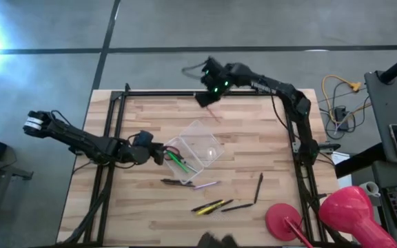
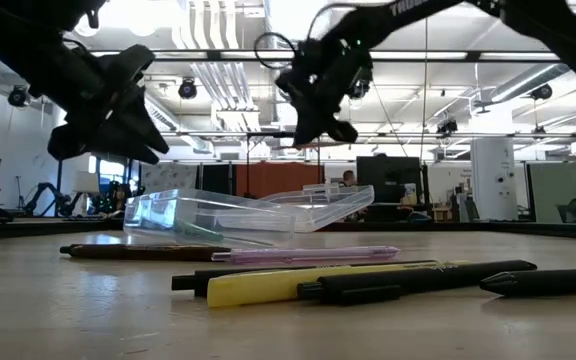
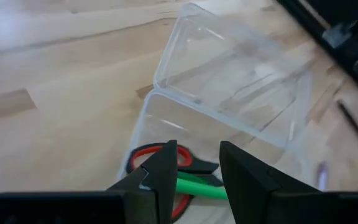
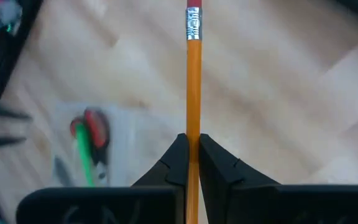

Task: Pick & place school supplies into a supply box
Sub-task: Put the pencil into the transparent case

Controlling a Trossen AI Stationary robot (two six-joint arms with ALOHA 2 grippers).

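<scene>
Fingers first: the right gripper (image 4: 192, 152) has its fingers clamped tight on an orange pencil (image 4: 193, 81), which it holds up in the air over the far edge of the tabletop (image 1: 253, 138), so that one isn't in yet. The left gripper (image 3: 194, 177) hovers at the near end of the supply box (image 1: 195, 151) with its fingers parted and nothing between them. Progress-wise I'd call it roughly a third done. Closest to the front edge, several pieces lie loose on the wood: a yellow pen (image 1: 209, 206), two dark pens (image 1: 238, 206) beside it, two more dark pens (image 1: 258, 187) angled off to the side, then a lilac pen (image 1: 205, 185) and a brown pencil (image 1: 173, 182) just short of the box. Inside the clear box I can see the red-handled scissors (image 3: 157, 165), a green pen (image 3: 197, 186) and a thin silver-blue pen, with its lid flipped open. So three in, one in hand, about seven left to go.
</scene>
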